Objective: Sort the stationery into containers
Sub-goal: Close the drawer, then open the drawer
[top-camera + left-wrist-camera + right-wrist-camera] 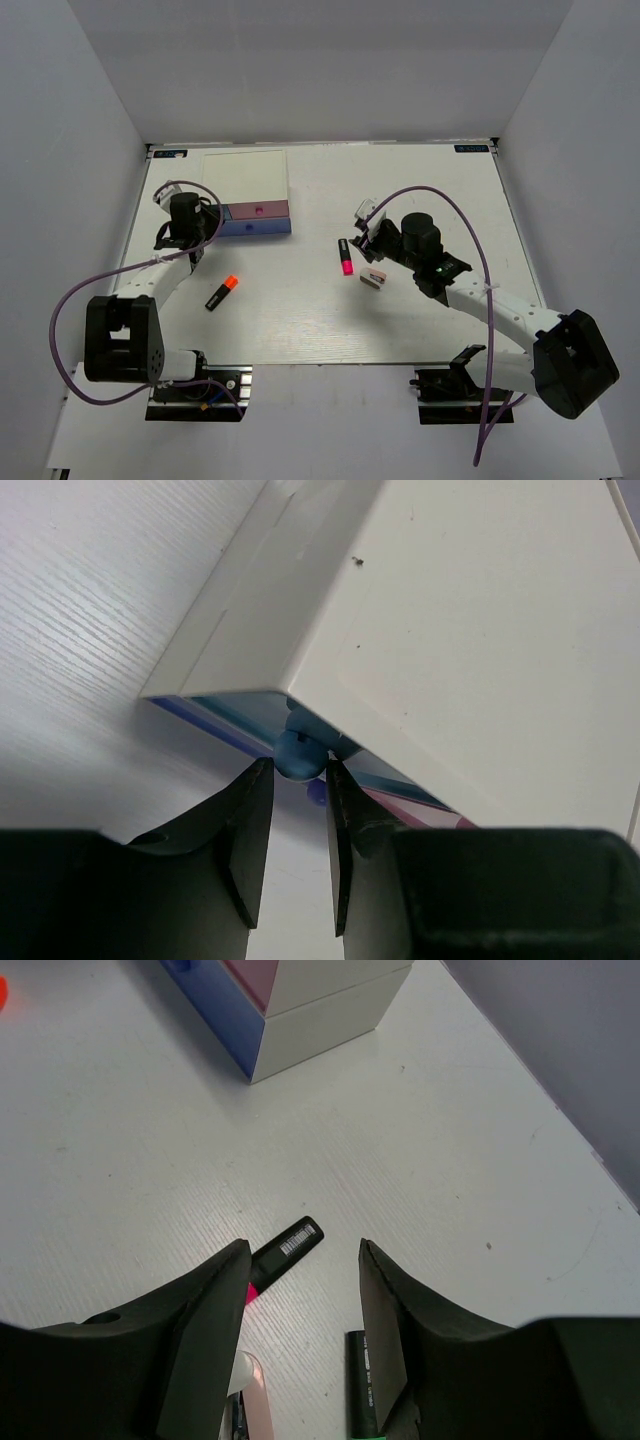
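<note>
The white-topped box [245,175] stands at the back left, its pink drawer [257,210] above its purple drawer [257,227]. My left gripper [208,222] reaches it from the left. In the left wrist view that gripper [298,765] is part open around the round knob [298,753] of the light blue drawer [235,712]. My right gripper [362,232] hangs open over the table's middle. In its wrist view the right gripper [303,1250] has the pink highlighter [285,1248] at its left finger. A green highlighter [360,1390] and a pink-white stapler [250,1400] lie under it. The orange highlighter [222,292] lies near the left arm.
In the top view the pink highlighter [346,258] and pink-white stapler [373,277] lie just left of the right arm. The box's corner [320,1000] shows far off in the right wrist view. Grey walls enclose the white table [430,190]. The erasers are out of view.
</note>
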You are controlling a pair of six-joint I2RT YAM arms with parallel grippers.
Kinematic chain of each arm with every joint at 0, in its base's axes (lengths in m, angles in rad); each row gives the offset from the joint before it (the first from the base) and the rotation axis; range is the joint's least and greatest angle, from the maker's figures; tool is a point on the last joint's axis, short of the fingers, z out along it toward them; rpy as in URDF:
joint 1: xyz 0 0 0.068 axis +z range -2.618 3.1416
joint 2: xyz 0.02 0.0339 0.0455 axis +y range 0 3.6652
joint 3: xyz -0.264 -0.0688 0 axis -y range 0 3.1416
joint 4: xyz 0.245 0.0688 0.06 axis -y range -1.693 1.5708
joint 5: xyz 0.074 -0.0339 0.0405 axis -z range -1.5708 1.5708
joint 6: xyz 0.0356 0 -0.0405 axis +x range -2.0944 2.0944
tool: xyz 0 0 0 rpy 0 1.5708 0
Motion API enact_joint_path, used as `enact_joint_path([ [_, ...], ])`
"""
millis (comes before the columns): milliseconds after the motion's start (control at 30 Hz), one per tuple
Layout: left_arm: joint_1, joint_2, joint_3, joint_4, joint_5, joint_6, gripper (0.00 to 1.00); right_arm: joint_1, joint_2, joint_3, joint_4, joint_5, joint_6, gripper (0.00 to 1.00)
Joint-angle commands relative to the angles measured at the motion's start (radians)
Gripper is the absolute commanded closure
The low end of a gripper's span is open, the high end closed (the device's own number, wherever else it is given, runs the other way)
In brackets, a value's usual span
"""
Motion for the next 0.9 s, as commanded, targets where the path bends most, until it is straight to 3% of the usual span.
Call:
enact_joint_path([
  [0, 0.007, -0.006, 0.033, 0.018, 0.004, -0.006, 0.62, -0.004, 0.008, 0.032, 0.015, 0.008, -0.009, 0.46],
  [167, 0.016, -0.015, 0.024, 0.006, 0.004, -0.006, 0.72, -0.003, 0.015, 0.036, 0.015, 0.0, -0.007, 0.46],
  [267, 0.016, -0.044, -0.006, 0.006, 0.024, 0.003, 0.59, -0.004, 0.013, 0.039, 0.013, -0.002, -0.007, 0.46],
  [433, -0.009, -0.131, -0.072, -0.057, 0.081, 0.099, 0.54, -0.003, 0.01, 0.032, 0.012, 0.003, -0.006, 0.45],
  [567, -0.01, -0.211, -0.14, -0.066, 0.269, 0.213, 0.52, -0.006, 0.011, 0.022, 0.016, 0.002, -0.006, 0.45],
  [733, -0.019, -0.196, -0.142, 0.019, 0.395, 0.268, 0.68, -0.003, 0.027, 0.029, 0.021, -0.009, -0.009, 0.45],
  [867, -0.028, -0.133, -0.12, 0.099, 0.437, 0.247, 0.68, -0.003, 0.027, 0.032, 0.023, -0.009, -0.007, 0.45],
])
